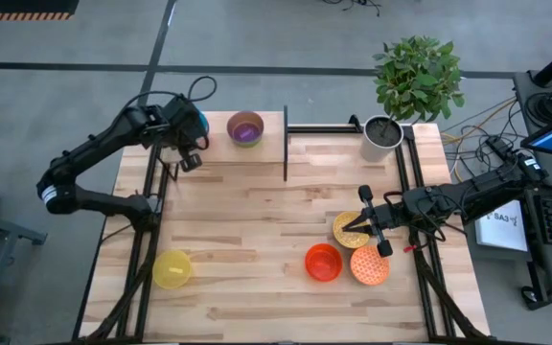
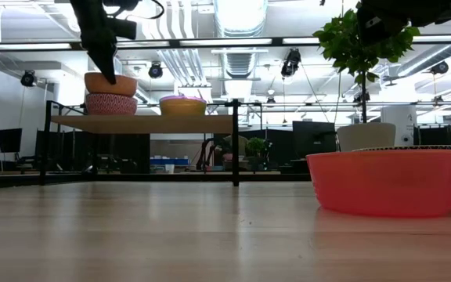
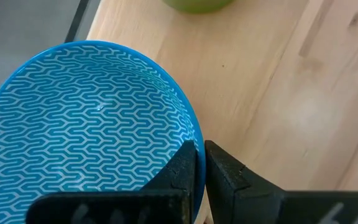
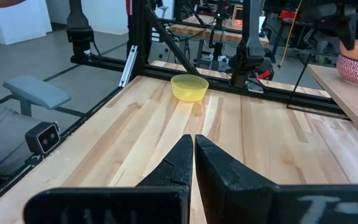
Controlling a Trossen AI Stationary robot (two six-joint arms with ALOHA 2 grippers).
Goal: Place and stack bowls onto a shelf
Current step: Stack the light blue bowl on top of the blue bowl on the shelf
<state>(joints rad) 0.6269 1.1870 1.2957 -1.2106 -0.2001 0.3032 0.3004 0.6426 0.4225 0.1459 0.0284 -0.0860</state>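
The shelf point(image 1: 220, 153) stands at the table's far left. My left gripper point(image 3: 199, 149) is over its left end, shut on a blue-white patterned bowl point(image 3: 86, 130). In the low view this bowl point(image 2: 110, 83) sits directly over another patterned bowl point(image 2: 110, 104); I cannot tell whether it rests on it. A green bowl point(image 1: 245, 127) with a purple bowl inside stands on the shelf to the right. My right gripper point(image 4: 193, 140) hangs shut and level over the speckled yellow bowl point(image 1: 345, 228), touching nothing. The red-orange bowl point(image 1: 323, 262), speckled orange bowl point(image 1: 370, 265) and yellow bowl point(image 1: 172, 269) stand on the table. My left gripper holds the blue-white patterned bowl by its rim point(image 3: 194, 132), one finger point(image 3: 182, 171) inside the bowl and the other outside. The fingers come from above, slanting steeply down. The bowl is upright with its opening up, above the lower bowl on the shelf's left end.
A white plant pot point(image 1: 382, 136) with a green plant stands at the far right corner. Black shelf posts point(image 2: 236, 141) rise from the table. Bare tabletop point(image 1: 257, 220) lies between the shelf and the near bowls.
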